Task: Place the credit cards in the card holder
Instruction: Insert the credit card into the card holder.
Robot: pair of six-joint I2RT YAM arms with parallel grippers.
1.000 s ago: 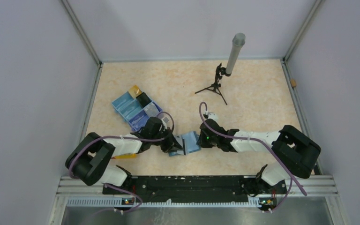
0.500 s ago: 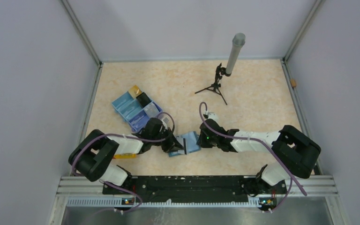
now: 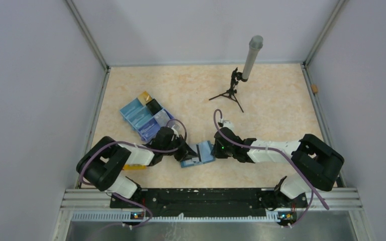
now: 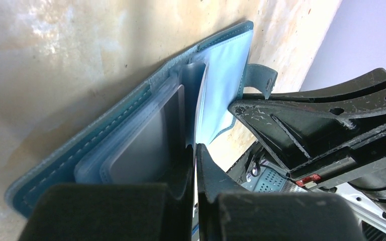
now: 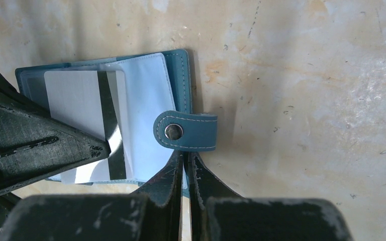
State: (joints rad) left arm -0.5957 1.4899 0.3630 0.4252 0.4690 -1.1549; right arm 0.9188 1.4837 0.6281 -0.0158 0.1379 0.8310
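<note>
The teal card holder (image 3: pixel 201 152) lies open on the table between my two grippers, and it also shows in the left wrist view (image 4: pixel 105 133) and the right wrist view (image 5: pixel 178 80). My left gripper (image 3: pixel 187 153) (image 4: pixel 195 146) is shut on a pale silvery card with a dark stripe (image 5: pixel 78 100). It holds the card over the holder's pale blue inside. My right gripper (image 3: pixel 214 149) (image 5: pixel 185 153) is shut on the holder's right edge, just below the clasp strap (image 5: pixel 186 131). A gold card (image 3: pixel 144 96) and a black card (image 3: pixel 154 105) lie in the blue tray.
The blue partitioned tray box (image 3: pixel 139 119) sits just behind my left arm. A yellow block (image 3: pixel 132 166) peeks out under the left forearm. A small black tripod with a grey tube (image 3: pixel 240 78) stands at the back. Walls enclose the table on three sides.
The left arm's elbow has swung slightly to the right and its gripper has edged a little towards the holder. The right arm and the holder have stayed in place.
</note>
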